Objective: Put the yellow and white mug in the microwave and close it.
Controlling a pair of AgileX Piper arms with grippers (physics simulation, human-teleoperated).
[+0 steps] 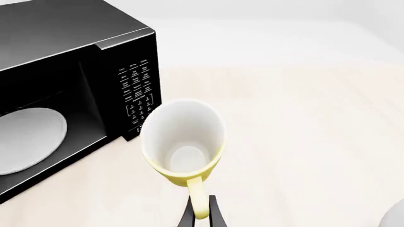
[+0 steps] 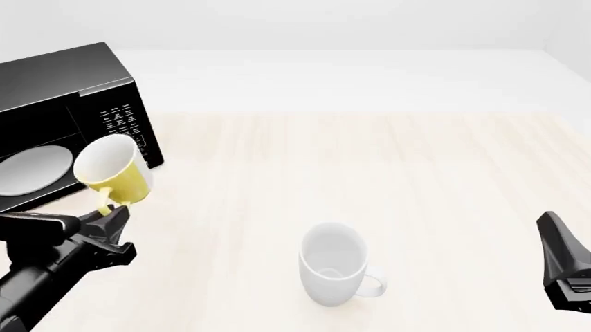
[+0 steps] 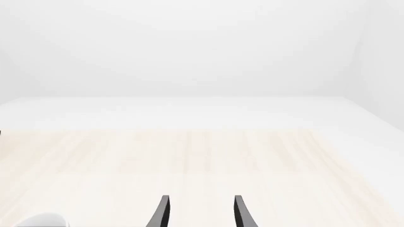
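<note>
The yellow and white mug (image 2: 113,170) hangs in the air just in front of the microwave (image 2: 65,90), tilted so its white inside faces the camera. My left gripper (image 2: 109,213) is shut on the mug's yellow handle (image 1: 198,201). In the left wrist view the mug (image 1: 183,142) sits next to the keypad panel (image 1: 137,90). The microwave (image 1: 63,71) stands with its cavity showing and the white round plate (image 1: 25,139) inside; its door is out of view. My right gripper (image 3: 199,210) is open over bare table at the front right, holding nothing.
A larger all-white mug (image 2: 334,264) stands upright on the light wooden table (image 2: 416,180), near the front middle, handle to the right. The right arm (image 2: 565,266) rests at the table's right edge.
</note>
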